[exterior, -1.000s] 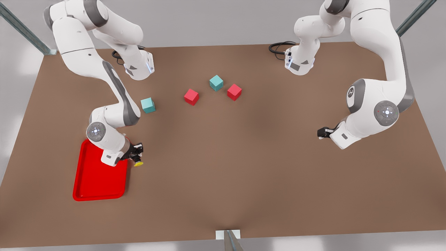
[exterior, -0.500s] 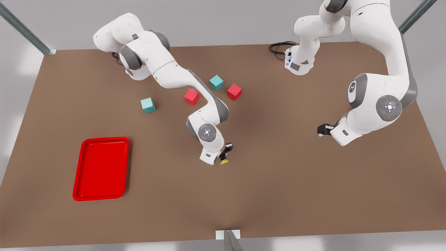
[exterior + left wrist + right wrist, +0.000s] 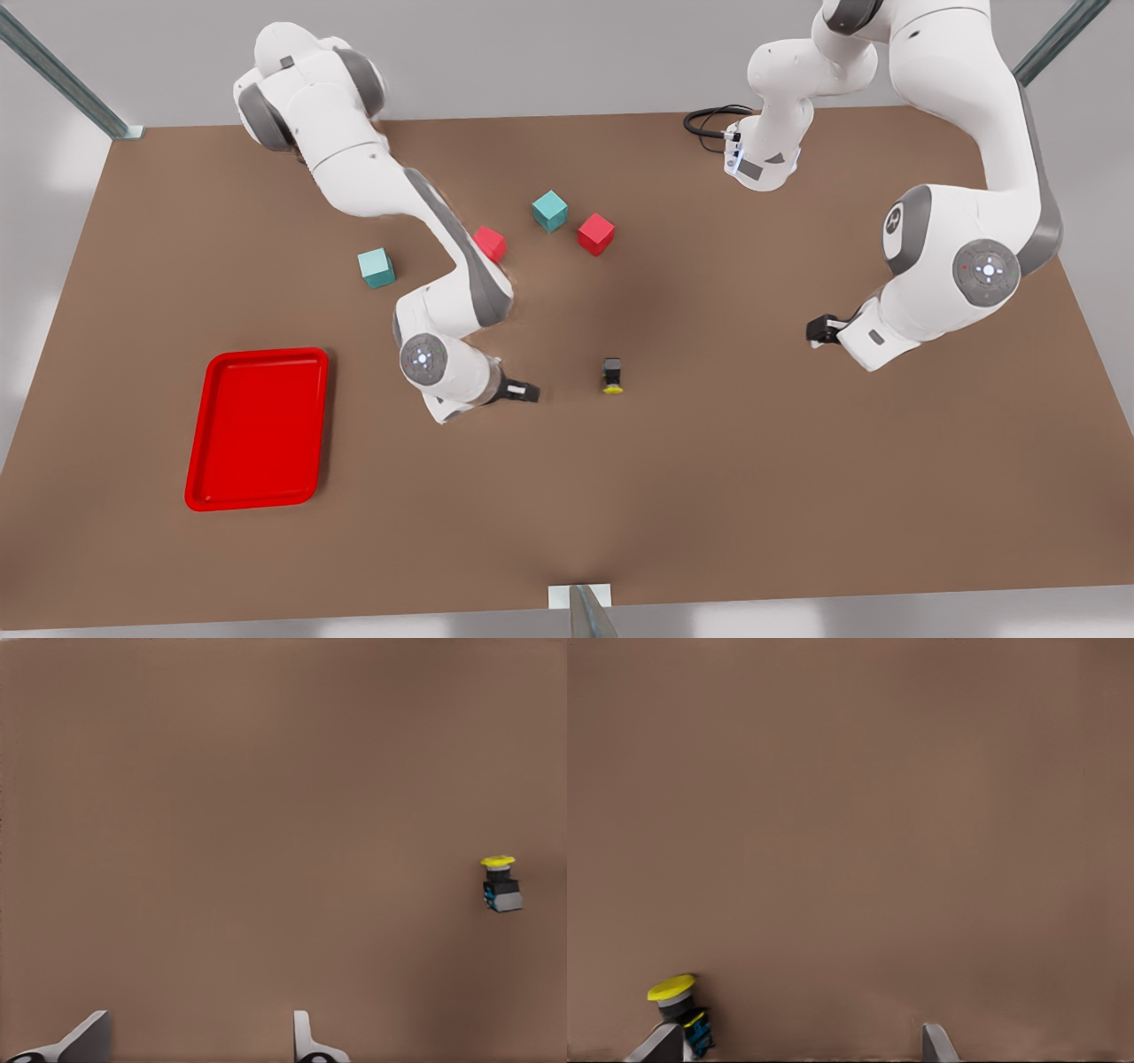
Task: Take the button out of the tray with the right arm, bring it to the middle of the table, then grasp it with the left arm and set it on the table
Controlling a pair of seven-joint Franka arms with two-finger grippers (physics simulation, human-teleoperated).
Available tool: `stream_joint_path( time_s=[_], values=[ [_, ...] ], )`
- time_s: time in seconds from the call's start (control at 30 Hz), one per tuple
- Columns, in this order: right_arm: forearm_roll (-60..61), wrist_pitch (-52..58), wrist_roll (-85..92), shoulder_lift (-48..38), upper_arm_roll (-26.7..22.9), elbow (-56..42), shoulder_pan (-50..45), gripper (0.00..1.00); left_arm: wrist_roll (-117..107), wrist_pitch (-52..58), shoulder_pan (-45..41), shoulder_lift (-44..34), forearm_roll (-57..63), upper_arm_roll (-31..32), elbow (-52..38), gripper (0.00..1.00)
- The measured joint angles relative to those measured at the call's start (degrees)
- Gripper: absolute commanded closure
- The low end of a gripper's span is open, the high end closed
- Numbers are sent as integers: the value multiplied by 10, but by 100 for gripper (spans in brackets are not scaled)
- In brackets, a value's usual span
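Note:
The button (image 3: 611, 376), a black base with a yellow cap, lies on the brown table (image 3: 709, 496) near its middle, cap toward the near edge. My right gripper (image 3: 524, 391) is open just to the button's left in the front view and not touching it. In the right wrist view the button (image 3: 680, 1010) sits beside one fingertip (image 3: 656, 1047) of the right gripper (image 3: 797, 1050). My left gripper (image 3: 813, 332) waits open at the front view's right. Its wrist view has the button (image 3: 500, 884) far from the left gripper (image 3: 195, 1047). The red tray (image 3: 200, 478) holds nothing.
Two teal cubes (image 3: 376, 267) (image 3: 549, 211) and two red cubes (image 3: 596, 234) (image 3: 490, 243) stand toward the back of the table; the right arm partly covers one red cube. A black cable (image 3: 709, 121) lies by the far arm base.
The right arm carried the button from beside the tray to the table's middle, let go of it, and drew back toward the front view's left. The left arm barely moved.

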State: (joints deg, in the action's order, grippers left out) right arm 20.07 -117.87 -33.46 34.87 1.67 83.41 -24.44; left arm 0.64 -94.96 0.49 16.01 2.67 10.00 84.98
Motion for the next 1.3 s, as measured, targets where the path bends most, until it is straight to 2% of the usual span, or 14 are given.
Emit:
stream_joint_path(
  time_s=[0.03, 0.07, 0.13, 0.17, 0.23, 0.3, 0.37, 0.43, 0.63, 0.77, 1.3],
  values=[
    [-15, 3, 4, -55, 48, 62, 74, 0, 0, 0, 0, 0, 1, 0, -1, 0],
    [-28, 6, 11, -109, 73, 128, 131, 0, 0, 0, 0, -1, 1, 0, -1, 0],
    [-69, 9, 34, -183, 89, 232, 214, 0, -6, 0, -24, 2, 2, 1, -1, 0],
    [-99, 8, 47, -195, 94, 254, 263, 0, -14, 0, -63, 6, 2, 1, -1, 0],
    [-155, 12, 73, -195, 94, 239, 349, 0, -39, -2, -170, 14, -8, 3, -12, 0],
    [-187, 50, 100, -195, 91, 154, 381, 0, -77, -12, -269, 31, -23, 4, -26, 0],
    [-202, 98, 125, -214, 19, 95, 305, 0, -113, -41, -309, 76, -32, 3, -32, 0],
    [-208, 134, 148, -224, -8, 77, 262, 0, -149, -77, -331, 115, -33, 0, -33, 0],
    [-215, 192, 202, -205, -11, 67, 247, 0, -274, -188, -337, 218, 37, -4, -33, 0],
    [-219, 201, 231, -129, -15, 21, 258, 0, -331, -250, -319, 255, 77, -4, -27, 0],
    [-225, 212, 296, -106, -14, -1, 253, 0, -490, -321, -335, 275, 141, -4, 25, 0]
  ],
)
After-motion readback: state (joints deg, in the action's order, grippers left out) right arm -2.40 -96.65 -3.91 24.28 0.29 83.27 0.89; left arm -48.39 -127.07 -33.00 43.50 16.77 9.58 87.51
